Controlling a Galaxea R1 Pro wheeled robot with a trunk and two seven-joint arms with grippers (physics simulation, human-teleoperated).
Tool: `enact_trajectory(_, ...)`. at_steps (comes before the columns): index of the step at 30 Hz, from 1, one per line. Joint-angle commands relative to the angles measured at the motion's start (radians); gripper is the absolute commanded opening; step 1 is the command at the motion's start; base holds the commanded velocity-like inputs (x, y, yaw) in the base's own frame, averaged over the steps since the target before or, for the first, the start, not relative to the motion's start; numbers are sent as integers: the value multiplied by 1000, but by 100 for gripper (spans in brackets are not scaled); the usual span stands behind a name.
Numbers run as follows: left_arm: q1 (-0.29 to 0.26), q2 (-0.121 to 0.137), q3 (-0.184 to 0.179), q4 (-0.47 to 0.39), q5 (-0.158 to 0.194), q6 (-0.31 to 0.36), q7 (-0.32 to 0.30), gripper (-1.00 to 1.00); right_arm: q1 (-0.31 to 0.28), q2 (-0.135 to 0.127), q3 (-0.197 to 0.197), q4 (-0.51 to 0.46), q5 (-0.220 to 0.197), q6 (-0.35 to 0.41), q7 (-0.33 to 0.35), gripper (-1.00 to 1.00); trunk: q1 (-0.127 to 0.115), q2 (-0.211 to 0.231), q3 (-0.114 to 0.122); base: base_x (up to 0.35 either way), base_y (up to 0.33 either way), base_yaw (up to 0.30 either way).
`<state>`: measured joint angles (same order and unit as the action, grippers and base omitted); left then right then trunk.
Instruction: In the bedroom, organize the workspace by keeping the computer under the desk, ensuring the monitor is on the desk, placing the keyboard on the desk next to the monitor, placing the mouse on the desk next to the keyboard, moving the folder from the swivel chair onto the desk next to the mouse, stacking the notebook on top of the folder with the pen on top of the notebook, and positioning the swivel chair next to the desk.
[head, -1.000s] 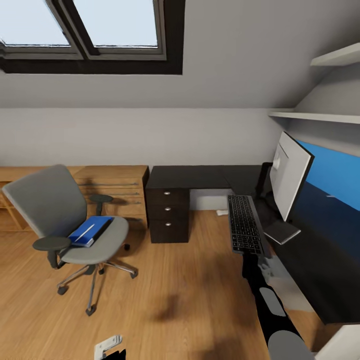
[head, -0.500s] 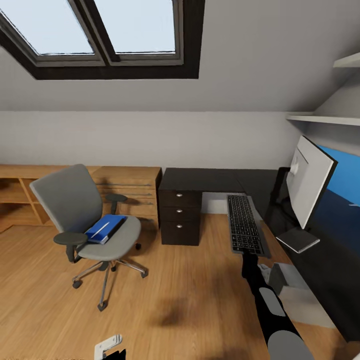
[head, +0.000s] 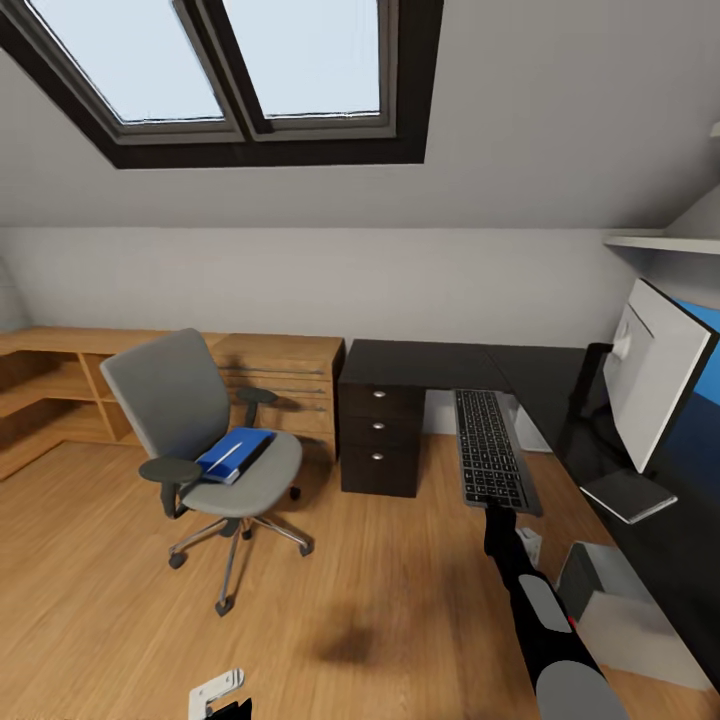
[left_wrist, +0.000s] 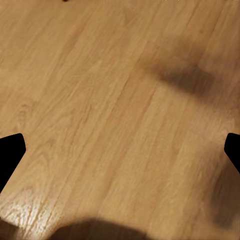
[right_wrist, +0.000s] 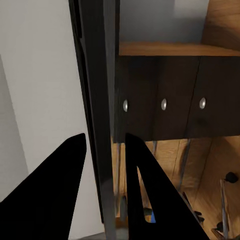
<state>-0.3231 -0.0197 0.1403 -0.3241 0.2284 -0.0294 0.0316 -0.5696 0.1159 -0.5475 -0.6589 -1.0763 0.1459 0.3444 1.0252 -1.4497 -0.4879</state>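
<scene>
Right tool (right_wrist: 105, 165) clamped on the keyboard (head: 490, 449) as before, view swung left, swivel chair (head: 205, 450) more central.

head wide on desk (head: 440, 362), wrists close

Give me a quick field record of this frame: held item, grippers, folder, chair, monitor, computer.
held: keyboard, gripped at its near edge by right gripper, carried in the air beside the desk
right gripper: shut on keyboard, fingers on either side of its edge
left gripper: open, above bare wood floor
folder: on chair seat
chair: away from desk, in front of wood cabinet
monitor: on desk
computer: on floor by desk
</scene>
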Motion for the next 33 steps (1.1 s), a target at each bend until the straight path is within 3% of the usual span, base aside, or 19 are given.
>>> enact_trajectory(1, -1, 0, -1, 0, 9, -3, 2, 100, -1, 1, -6, 0, -11, 11, 5, -100, 0, -1, -1, 0, 0, 43)
enact_trajectory(4, -1, 0, -1, 0, 9, -3, 2, 100, -1, -2, -6, -1, -9, 16, 5, -100, 0, -1, -1, 0, 0, 22)
enact_trajectory(9, -1, 0, -1, 0, 9, -3, 2, 100, -1, -24, -5, 1, -8, 116, 6, -100, 0, -1, 0, 0, 0, 7)
enact_trajectory(13, -1, 0, -1, 0, 9, -3, 2, 100, -1, -29, -6, 0, -9, 153, 4, -100, 0, -1, 0, 0, 0, 1)
enact_trajectory(33, -1, 0, -1, 0, 9, -3, 2, 100, -1, -30, -9, 1, -19, 166, 5, -100, 0, -1, 0, 0, 0, 0)
